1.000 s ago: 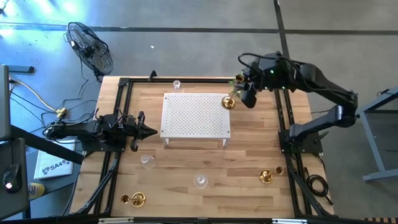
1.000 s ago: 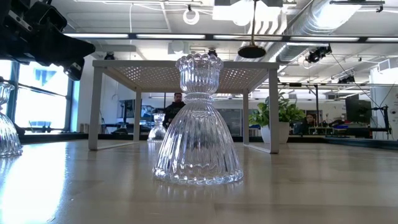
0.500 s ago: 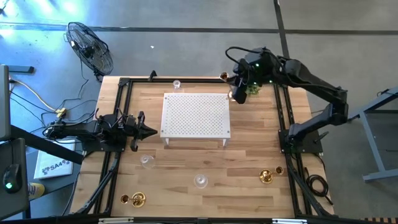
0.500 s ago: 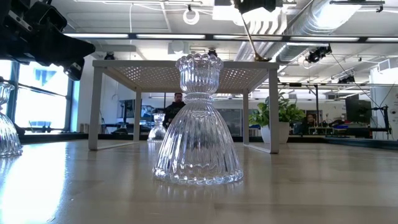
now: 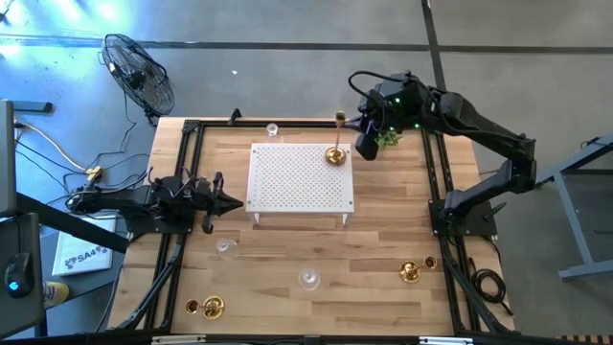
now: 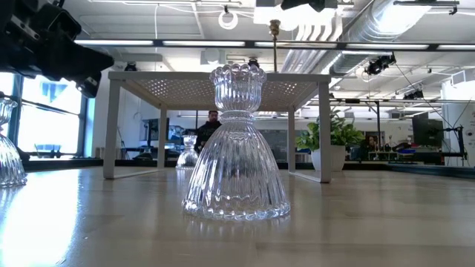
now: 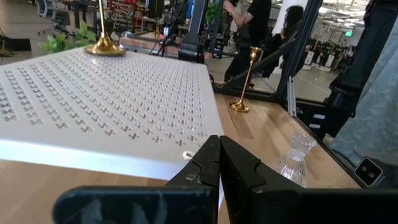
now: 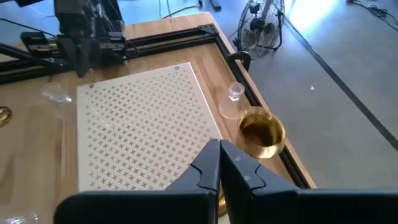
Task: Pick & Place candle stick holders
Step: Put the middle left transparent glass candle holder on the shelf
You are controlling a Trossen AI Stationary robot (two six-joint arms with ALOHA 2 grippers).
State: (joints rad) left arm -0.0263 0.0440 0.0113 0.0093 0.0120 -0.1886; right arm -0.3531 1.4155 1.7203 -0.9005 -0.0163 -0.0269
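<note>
A tall gold candle stick holder stands upright at the far right corner of the white perforated platform. It also shows in the low view and the left wrist view. My right gripper is beside it on the table's right side and is shut on it. My left gripper is shut and empty to the left of the platform. Three clear glass holders and two gold ones stand on the table. My right gripper holds the gold holder by its thin stem, above the bare lower stem; its own fingers hide the exact place. The fingers come from the table's right, slanting down. The cup shows beside one finger. The holder is upright, its base on the platform.
A small green plant stands at the far right, behind my right gripper. A black frame runs around the table. A fan stands off the far left corner. People stand in the room beyond.
My right gripper has gone toward the table's left and a little down with the gold holder. The holder hung clear at the platform's right edge, tipped aslant half a second ago, and now stands upright on the far right corner.
</note>
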